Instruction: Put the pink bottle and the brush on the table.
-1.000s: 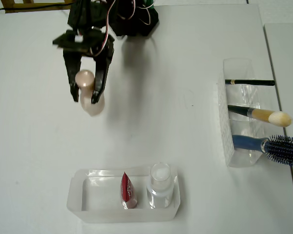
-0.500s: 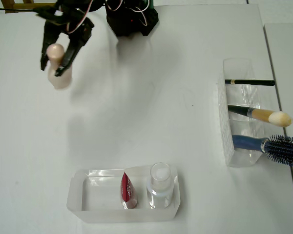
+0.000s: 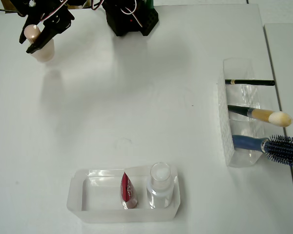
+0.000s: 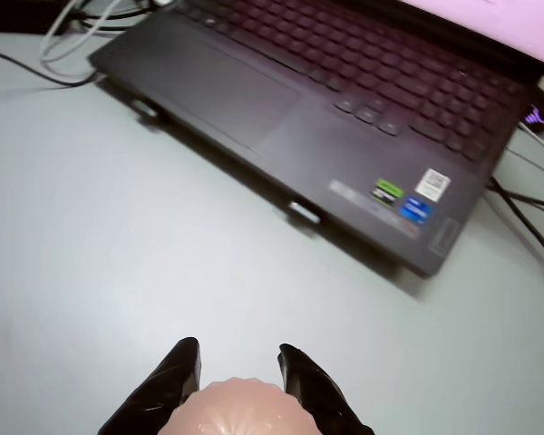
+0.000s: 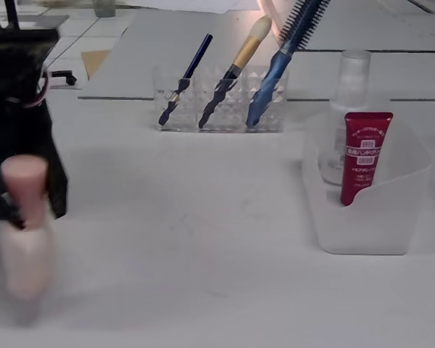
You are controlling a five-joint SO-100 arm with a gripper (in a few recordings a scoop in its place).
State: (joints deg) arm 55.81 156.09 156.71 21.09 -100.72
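Overhead view: the pink bottle [image 3: 41,48] is seen at about ten o'clock above the table [image 3: 136,107], near the far left corner, upright, its cap pinched between the black fingers of the gripper [image 3: 33,35]. From the fixed view the bottle [image 5: 25,225] is blurred; its base is clear of the tabletop, and a faint shadow lies just under it. In the wrist view the cap [image 4: 240,408] is held between the two dark fingertips [image 4: 177,372], with a laptop [image 4: 344,118] beyond at twelve o'clock.

The step in hand is judged to be the setting-down of the bottle. The next move calls for the bottle to be lowered until its base bears flat, then the fingers parted and lifted straight up so the narrow neck is not tipped.

The brush [image 3: 261,115] is not yet handled; it rests at three o'clock in the clear holder [image 3: 229,141], between a thin dark pencil [image 3: 249,82] and a blue hairbrush [image 3: 273,145]. At six o'clock a frosted tray [image 3: 75,195] holds a red tube [image 3: 127,189] and a clear bottle [image 3: 160,184].
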